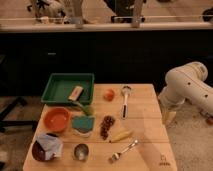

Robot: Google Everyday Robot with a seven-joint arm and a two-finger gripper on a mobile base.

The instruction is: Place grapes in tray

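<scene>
Pale wood makes up the surface point(147, 125), and the green tray point(54, 86) sits at its far left corner, long side running along the far edge. A small tan block point(76, 92) lies inside the tray toward its right end. The grapes point(107, 126), a dark reddish-purple cluster, lie on the bare wood near the middle of the surface. They are well apart from the tray, outside it, and stretched from far to near. Just to their left is a teal square container point(83, 123), and left of that, close to the left edge, an orange bowl point(56, 119). A small round orange fruit point(109, 94) rests near the far edge, just right of the tray, with a long-handled spoon point(125, 101) beside it pointing toward the near edge. A yellow corn-like piece point(121, 136) lies just nearer than the grapes and to their right, and a fork point(123, 150) lies nearer still. A small metal cup point(81, 151) stands close to the near edge, and a dark bowl point(45, 148) holding something pale occupies the near left corner. The white arm point(187, 86) reaches in from the right, and the tool point(169, 116) hangs just outside the right edge, touching nothing. Whether it is released or clenched, I cannot tell.
</scene>
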